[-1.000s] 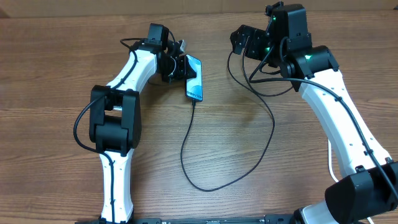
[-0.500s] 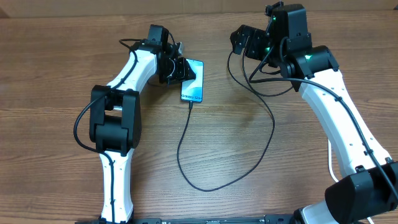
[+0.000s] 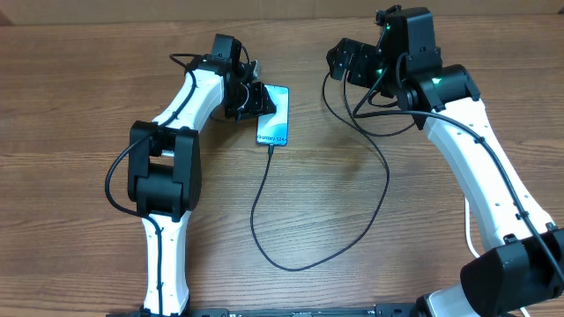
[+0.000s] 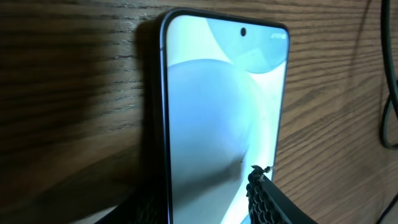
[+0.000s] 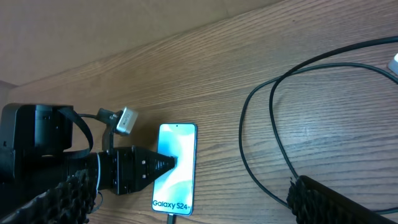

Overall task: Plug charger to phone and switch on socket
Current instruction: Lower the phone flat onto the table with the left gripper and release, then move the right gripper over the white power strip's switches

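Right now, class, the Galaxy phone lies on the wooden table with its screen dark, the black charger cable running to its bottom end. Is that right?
No: the screen is lit, not dark. The right wrist view shows the Galaxy phone glowing light blue with dark text near its bottom end. It does lie on the wooden table, the black charger cable running to that end.

The left arm (image 3: pixel 189 97) and right arm (image 3: pixel 480 158) pair white tubular links with chunky black joints (image 3: pixel 163 172) and thin looping black cables (image 3: pixel 110 176), green lights (image 3: pixel 381 67) at the right wrist, mesh-textured black fingers (image 4: pixel 273 199) on the left claw (image 3: pixel 262 99)
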Robot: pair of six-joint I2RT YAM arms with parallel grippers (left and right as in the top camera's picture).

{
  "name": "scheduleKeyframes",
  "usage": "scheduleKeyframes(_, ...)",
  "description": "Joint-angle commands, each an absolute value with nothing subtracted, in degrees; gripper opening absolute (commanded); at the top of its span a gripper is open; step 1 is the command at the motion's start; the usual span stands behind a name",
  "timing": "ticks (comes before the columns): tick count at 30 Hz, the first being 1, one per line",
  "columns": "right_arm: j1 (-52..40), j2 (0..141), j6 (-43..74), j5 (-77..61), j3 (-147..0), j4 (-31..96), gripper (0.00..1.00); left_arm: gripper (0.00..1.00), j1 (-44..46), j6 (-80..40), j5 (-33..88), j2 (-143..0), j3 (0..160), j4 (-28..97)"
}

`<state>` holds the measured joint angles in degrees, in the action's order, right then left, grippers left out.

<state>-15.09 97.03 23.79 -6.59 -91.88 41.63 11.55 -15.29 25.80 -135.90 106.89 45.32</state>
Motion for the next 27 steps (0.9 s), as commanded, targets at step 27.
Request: scheduleKeyframes(27,2.0,97.4,23.6,-13.2,-96.4,51.9,1.00,0.47,4.3,-11.0,18.6,-129.6,128.9,58.4)
